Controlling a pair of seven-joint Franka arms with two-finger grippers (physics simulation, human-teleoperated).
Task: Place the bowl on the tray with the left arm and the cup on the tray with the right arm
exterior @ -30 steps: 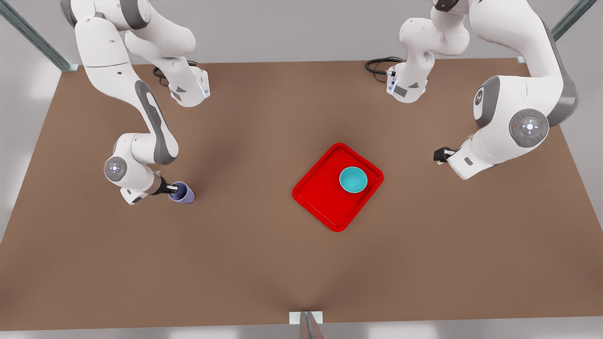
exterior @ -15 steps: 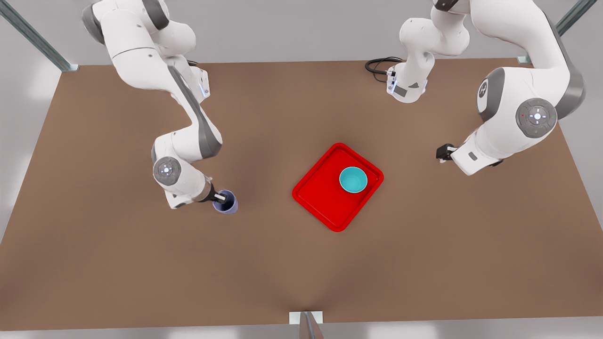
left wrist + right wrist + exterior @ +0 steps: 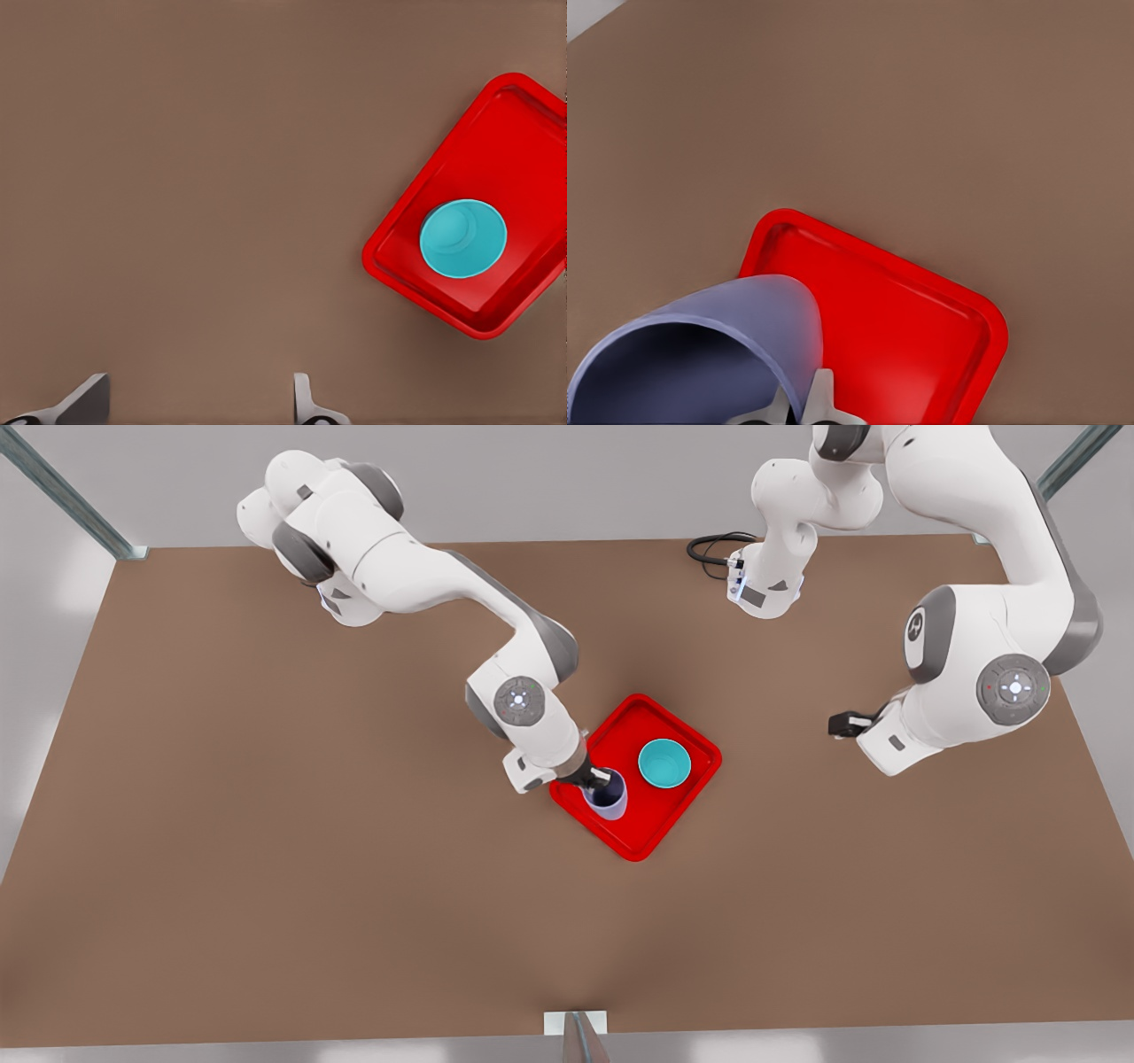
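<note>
The teal bowl (image 3: pixel 664 763) (image 3: pixel 462 238) sits upright inside the red tray (image 3: pixel 638 828) (image 3: pixel 523 133) (image 3: pixel 904 328), toward its far side. My right gripper (image 3: pixel 601 778) (image 3: pixel 799 407) is shut on the rim of the lavender cup (image 3: pixel 609 797) (image 3: pixel 726 328) and holds it over the tray's corner on the front view's left. Whether the cup touches the tray I cannot tell. My left gripper (image 3: pixel 837 724) (image 3: pixel 197 407) hangs open and empty above the bare table, well off the tray on the front view's right.
The brown table (image 3: pixel 266 886) stretches wide around the tray. A black cable (image 3: pixel 709 549) lies by the arm base at the back. A metal post (image 3: pixel 576 1036) stands at the near edge.
My right gripper has carried the cup from the table on the front view's left to the tray's corner. The left arm has drifted slightly away from the tray. The bowl has not moved.
</note>
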